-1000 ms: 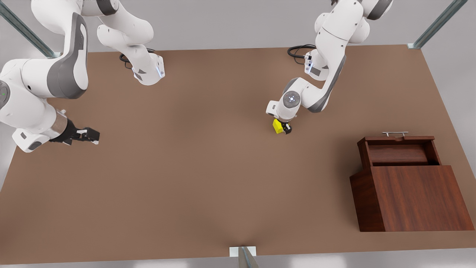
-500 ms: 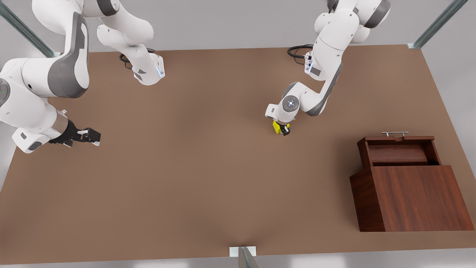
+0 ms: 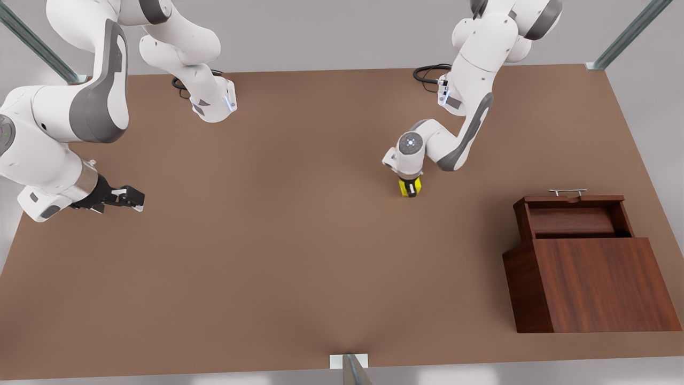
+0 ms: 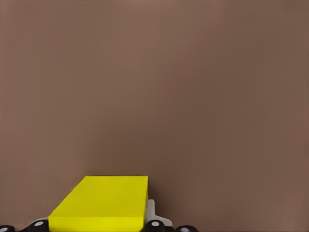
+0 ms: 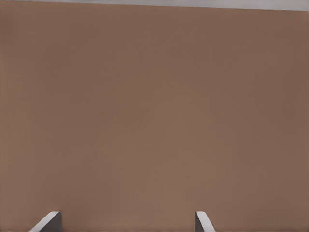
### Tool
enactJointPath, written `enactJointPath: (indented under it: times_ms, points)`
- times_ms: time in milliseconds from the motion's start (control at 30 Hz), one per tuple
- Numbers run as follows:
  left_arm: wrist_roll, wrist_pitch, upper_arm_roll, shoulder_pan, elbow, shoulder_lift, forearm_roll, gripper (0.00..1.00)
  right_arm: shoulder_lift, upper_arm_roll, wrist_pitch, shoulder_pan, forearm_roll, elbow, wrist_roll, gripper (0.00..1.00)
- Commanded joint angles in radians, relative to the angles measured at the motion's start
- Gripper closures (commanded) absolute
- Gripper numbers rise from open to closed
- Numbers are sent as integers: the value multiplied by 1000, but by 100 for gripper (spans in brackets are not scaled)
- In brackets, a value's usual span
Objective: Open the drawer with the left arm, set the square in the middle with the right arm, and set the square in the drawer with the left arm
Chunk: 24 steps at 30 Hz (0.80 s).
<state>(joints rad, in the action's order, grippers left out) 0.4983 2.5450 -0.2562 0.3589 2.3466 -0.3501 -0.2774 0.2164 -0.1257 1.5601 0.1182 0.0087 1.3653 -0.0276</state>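
The square (image 3: 410, 186) sits clamped in the left gripper (image 3: 410, 188), near the middle of the table (image 3: 278, 240). At the front view's far left, the right gripper (image 3: 130, 197) hangs over the tabletop, fingers (image 5: 47, 222) spread apart, that arm waiting. Well to the right, the drawer (image 3: 574, 216) stands pulled out of the wooden box (image 3: 593, 283), its silver handle (image 3: 567, 191) on the far side.

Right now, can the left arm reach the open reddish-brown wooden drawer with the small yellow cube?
Probably yes: left gripper holds the yellow cube, the drawer stands open, bare tabletop between them. The right gripper waits far off.
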Motion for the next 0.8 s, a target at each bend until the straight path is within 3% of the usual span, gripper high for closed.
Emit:
enactJointPath:
  times_ms: [0,767]
  points:
    - [-1,0,0,0,0,0,228,22,0,0,0,0,0,0,0,0]
    - [-4,-9,15,-1,-12,13,228,26,5,0,0,-5,13,-2,-2,0]
